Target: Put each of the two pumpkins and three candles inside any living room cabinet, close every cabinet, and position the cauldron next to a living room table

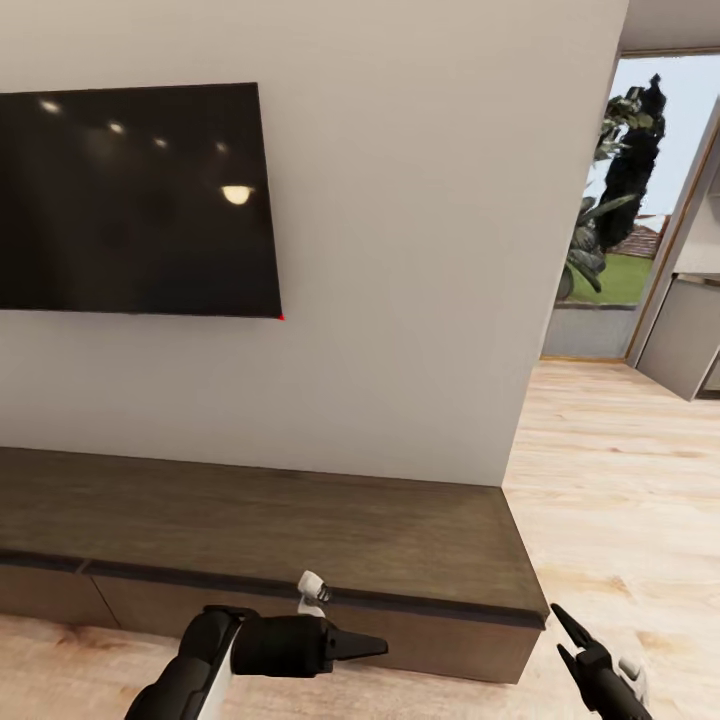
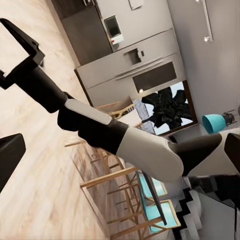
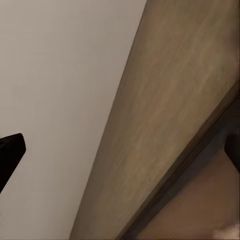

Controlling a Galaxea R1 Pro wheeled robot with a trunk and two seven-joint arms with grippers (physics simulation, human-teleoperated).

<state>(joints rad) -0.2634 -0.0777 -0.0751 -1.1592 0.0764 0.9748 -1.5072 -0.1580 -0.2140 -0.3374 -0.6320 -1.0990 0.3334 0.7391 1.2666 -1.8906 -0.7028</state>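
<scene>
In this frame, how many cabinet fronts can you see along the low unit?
2: one front at the head view's left edge, one longer front running to the cabinet's right end, partly behind the left pincer. More may lie out of view to the left.

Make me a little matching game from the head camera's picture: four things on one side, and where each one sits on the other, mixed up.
Things:
1. TV
2. cabinet
3. left gripper
4. doorway with plants

Places:
A. low along the base of the wall
B. at the right edge, past the wall's end
C. hung on the wall, upper left
D. in front of the cabinet's front edge, pointing right

Pairs: 1-C, 2-A, 3-D, 4-B
</scene>
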